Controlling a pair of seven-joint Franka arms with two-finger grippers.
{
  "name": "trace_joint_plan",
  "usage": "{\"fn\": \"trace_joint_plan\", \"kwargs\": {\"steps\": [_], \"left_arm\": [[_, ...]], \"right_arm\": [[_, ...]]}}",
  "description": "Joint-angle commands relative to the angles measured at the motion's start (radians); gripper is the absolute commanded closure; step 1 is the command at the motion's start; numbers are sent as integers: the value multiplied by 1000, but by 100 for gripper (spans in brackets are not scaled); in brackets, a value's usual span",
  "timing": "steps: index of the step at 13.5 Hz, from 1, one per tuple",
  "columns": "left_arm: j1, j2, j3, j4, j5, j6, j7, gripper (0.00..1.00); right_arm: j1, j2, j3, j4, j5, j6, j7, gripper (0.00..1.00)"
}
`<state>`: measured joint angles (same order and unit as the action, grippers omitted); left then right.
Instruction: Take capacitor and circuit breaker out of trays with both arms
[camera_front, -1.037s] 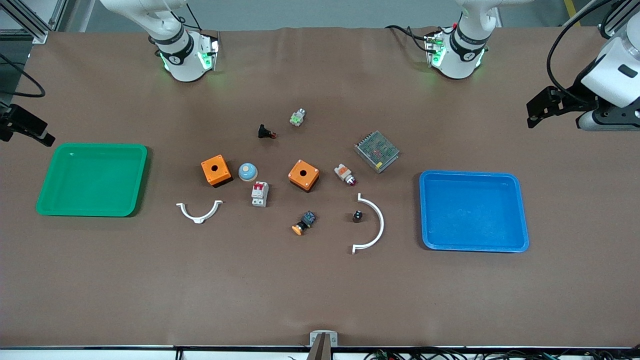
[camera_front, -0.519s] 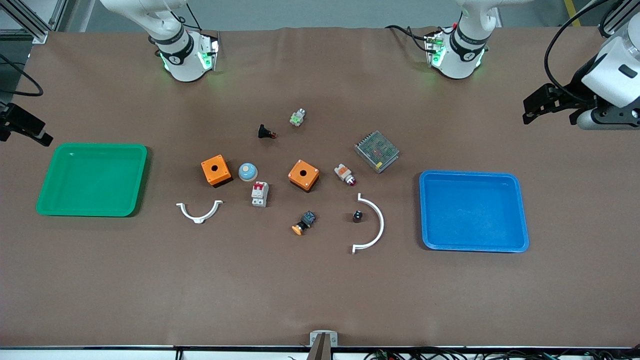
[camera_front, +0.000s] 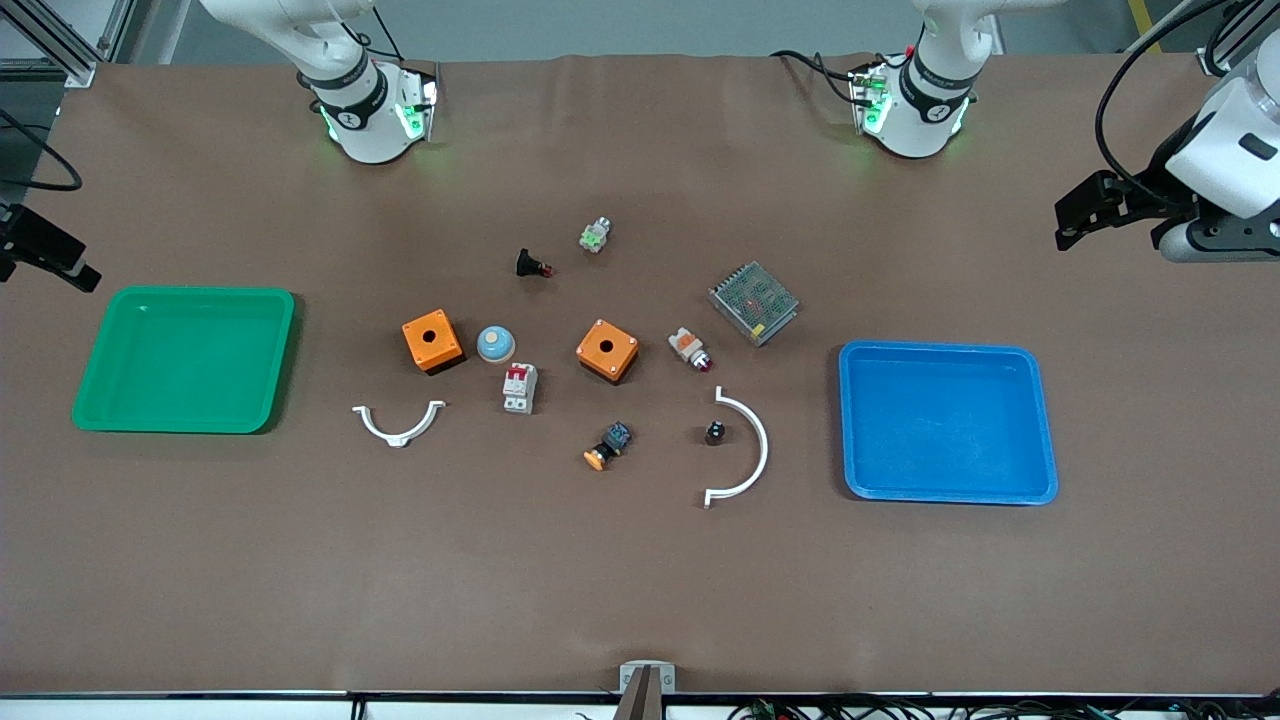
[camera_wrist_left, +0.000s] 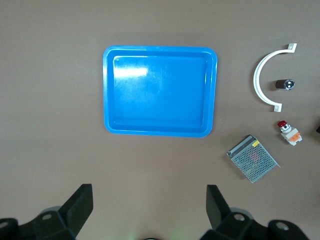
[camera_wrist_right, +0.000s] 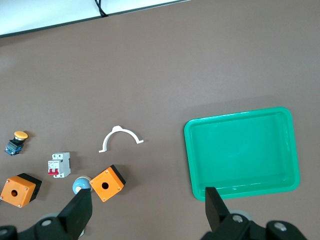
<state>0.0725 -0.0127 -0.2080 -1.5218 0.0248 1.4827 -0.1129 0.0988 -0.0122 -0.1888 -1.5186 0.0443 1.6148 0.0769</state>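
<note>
The capacitor (camera_front: 715, 432), a tiny black cylinder, stands inside the curve of a white arc (camera_front: 745, 450); it also shows in the left wrist view (camera_wrist_left: 284, 84). The breaker (camera_front: 519, 387), white-grey with red levers, lies between the two orange boxes, nearer the front camera; it also shows in the right wrist view (camera_wrist_right: 59, 165). My left gripper (camera_front: 1068, 222) is open and empty, high over bare table beside the blue tray (camera_front: 945, 420); its own view (camera_wrist_left: 148, 207) shows the jaws wide apart. My right gripper (camera_front: 60, 262) is open and empty, high beside the green tray (camera_front: 185, 358), as its own view (camera_wrist_right: 148, 210) shows.
Two orange boxes (camera_front: 432, 340) (camera_front: 607, 350), a blue dome (camera_front: 495, 343), a black-blue part with orange cap (camera_front: 608, 445), a white-orange part with red tip (camera_front: 690, 348), a mesh power supply (camera_front: 753, 302), a black button part (camera_front: 530, 264), a small green-white part (camera_front: 594, 235) and a second white arc (camera_front: 398, 424) lie mid-table.
Both grippers have shifted only slightly at the table's ends. Nothing on the table has moved.
</note>
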Motion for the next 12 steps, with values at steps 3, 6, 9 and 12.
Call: {"fn": "trace_joint_plan", "kwargs": {"steps": [3,6,9,12], "left_arm": [[10,-3,-11,11,9,-16,13,0],[10,-3,-10,11,10,-19,13,0],[10,-1,-10,11,9,-19,16,0],[10,-3,-10,11,7,-19,18,0]], "right_arm": [[-13,18,9,26,-18,-15,-5,0],[-11,20,11,26,-18,-16,-5,0],[-11,20,9,26,-18,-16,-5,0],[-14,20,9,26,-20,-16,-78,0]]}}
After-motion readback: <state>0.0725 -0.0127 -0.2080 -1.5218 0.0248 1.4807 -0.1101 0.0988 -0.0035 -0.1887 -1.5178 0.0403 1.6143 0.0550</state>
